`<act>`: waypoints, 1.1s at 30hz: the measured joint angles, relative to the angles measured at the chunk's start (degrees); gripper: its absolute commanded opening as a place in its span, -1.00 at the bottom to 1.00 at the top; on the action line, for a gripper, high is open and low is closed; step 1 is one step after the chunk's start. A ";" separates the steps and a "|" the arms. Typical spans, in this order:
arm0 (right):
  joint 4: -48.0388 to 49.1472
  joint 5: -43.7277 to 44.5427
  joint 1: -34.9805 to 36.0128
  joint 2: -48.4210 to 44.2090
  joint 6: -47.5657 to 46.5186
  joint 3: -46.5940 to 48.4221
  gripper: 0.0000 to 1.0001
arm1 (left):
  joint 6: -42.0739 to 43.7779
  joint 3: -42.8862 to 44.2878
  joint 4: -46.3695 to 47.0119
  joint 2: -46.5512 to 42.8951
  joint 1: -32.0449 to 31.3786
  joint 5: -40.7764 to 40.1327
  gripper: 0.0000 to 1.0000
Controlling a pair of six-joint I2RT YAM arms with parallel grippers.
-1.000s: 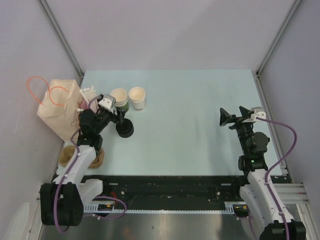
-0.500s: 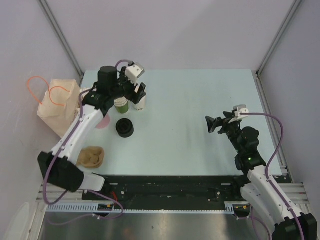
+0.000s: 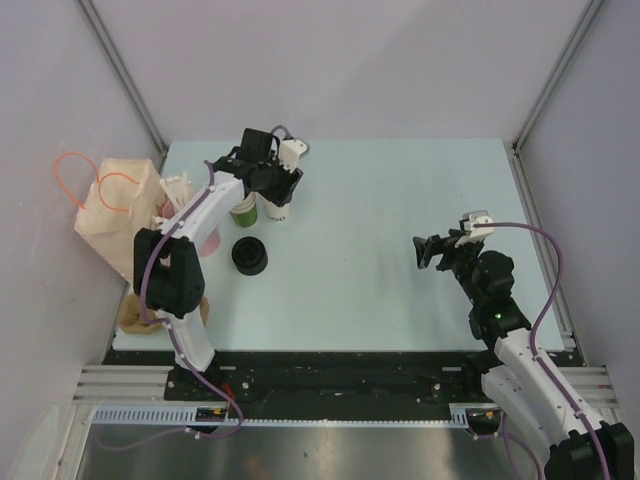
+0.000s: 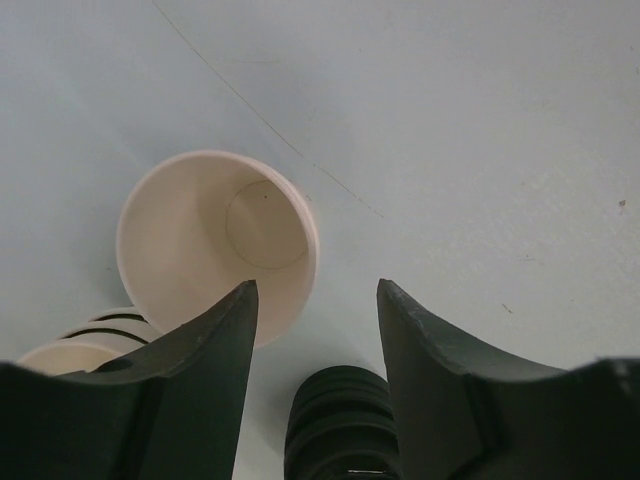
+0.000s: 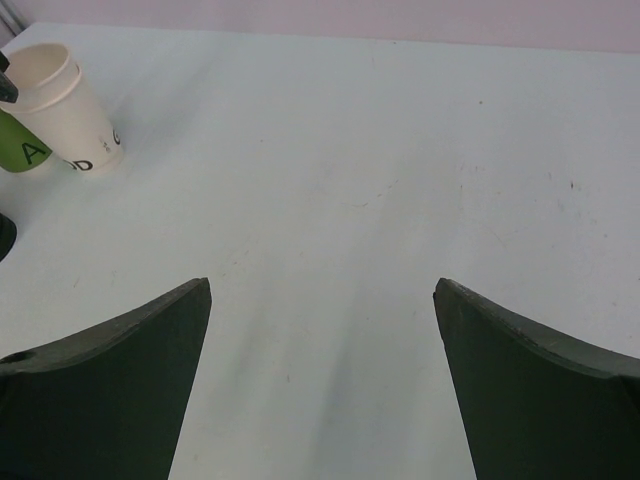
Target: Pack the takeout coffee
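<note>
Two open paper cups stand side by side at the far left of the table: a green-sided cup (image 3: pixel 242 211) and a white-sided cup with dark print (image 3: pixel 277 209). Both are lidless. A stack of black lids (image 3: pixel 249 256) lies on the table nearer than them. My left gripper (image 3: pixel 279 183) hovers open over the white cup (image 4: pixel 215 238), with one finger over its rim; the lids (image 4: pixel 340 425) show between the fingers, below. My right gripper (image 3: pixel 432 250) is open and empty over bare table at the right; its view shows the white cup (image 5: pixel 70 118) and the green cup (image 5: pixel 18 152) far off.
A beige paper bag with orange handles (image 3: pixel 113 208) stands at the left edge. A pink cup (image 3: pixel 208 241) with white straws (image 3: pixel 175 190) stands beside it. A tan cardboard piece (image 3: pixel 128 316) lies near the left arm's base.
My left arm has moved across and down at the far cups, and its gripper now sits over the white cup. My right gripper has shifted a little left.
</note>
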 measured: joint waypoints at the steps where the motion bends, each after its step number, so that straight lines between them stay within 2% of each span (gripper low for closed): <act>1: -0.09 0.26 0.00 0.13 -0.02 0.02 0.99 | 0.02 0.15 -0.28 0.26 0.00 -0.09 0.09; 5: -0.33 1.29 0.11 0.44 -0.15 0.04 0.99 | 0.07 1.38 -0.50 1.70 0.00 -0.63 -0.13; 11: -0.92 2.19 0.13 0.44 -0.70 0.07 0.99 | 0.39 1.92 -0.68 4.28 0.00 -1.38 -0.28; 18: -1.49 3.50 0.22 0.42 -0.85 0.07 1.00 | 1.11 1.92 -1.05 4.63 0.00 -1.81 -0.86; 19: -1.53 3.58 0.22 0.42 -0.85 0.07 0.99 | 1.11 1.92 -1.05 4.63 0.00 -1.79 -0.99; 28: -1.79 3.82 0.37 0.24 -0.57 0.07 0.97 | 1.46 1.92 -1.38 3.56 -0.02 -1.84 -0.99; 33: -0.90 4.04 1.57 5.68 6.80 2.62 0.86 | 1.90 1.92 -1.44 1.11 -0.17 -1.79 -0.99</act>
